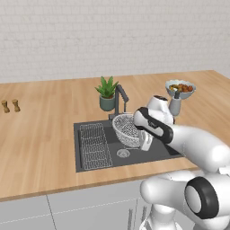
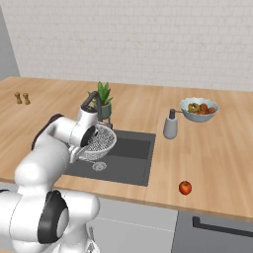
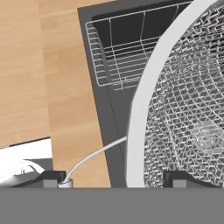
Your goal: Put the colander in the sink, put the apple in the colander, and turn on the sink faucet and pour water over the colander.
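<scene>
Your hand (image 3: 116, 181) grips the colander (image 1: 127, 130) by its white rim, one fingertip outside, one inside the mesh, holding it tilted over the sink (image 1: 92, 164). The basin floor lies straight below; the apple (image 2: 185, 187) waits on the table, off right.

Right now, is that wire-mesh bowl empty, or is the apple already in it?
Empty. The colander shows only bare mesh over the sink, and the apple lies on the counter to the right of the basin.
</scene>
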You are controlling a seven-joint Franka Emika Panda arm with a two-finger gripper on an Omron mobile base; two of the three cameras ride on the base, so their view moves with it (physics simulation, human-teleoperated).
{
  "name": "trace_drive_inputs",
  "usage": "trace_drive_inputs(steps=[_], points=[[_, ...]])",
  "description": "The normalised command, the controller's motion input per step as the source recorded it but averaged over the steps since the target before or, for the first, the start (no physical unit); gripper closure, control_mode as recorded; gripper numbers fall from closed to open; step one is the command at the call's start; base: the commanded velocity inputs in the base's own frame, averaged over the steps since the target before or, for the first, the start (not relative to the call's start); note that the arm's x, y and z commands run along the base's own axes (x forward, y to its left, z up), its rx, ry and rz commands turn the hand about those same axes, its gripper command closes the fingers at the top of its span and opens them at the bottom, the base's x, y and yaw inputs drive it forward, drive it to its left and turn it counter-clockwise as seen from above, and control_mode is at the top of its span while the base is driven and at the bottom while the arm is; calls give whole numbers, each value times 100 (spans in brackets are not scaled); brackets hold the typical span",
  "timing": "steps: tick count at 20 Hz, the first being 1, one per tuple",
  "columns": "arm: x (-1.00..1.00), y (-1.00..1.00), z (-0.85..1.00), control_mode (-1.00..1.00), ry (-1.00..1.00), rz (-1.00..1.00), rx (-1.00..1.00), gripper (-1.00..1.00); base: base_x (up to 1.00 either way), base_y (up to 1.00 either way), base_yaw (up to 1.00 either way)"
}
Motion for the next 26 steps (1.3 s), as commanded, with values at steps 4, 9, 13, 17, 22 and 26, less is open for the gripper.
trace_drive_inputs(steps=[4,9,13,17,22,26], points=[[5,0,-37,-100,0,2,-3,100,0,0,0],[4,4,-42,-100,3,3,-7,100,0,0,0],[18,1,-25,-100,1,2,-4,100,0,0,0],[26,0,-19,-100,0,4,-1,100,0,0,0],[18,0,-20,-100,4,8,-1,100,0,0,0],[0,1,-20,-100,0,5,0,100,0,0,0]])
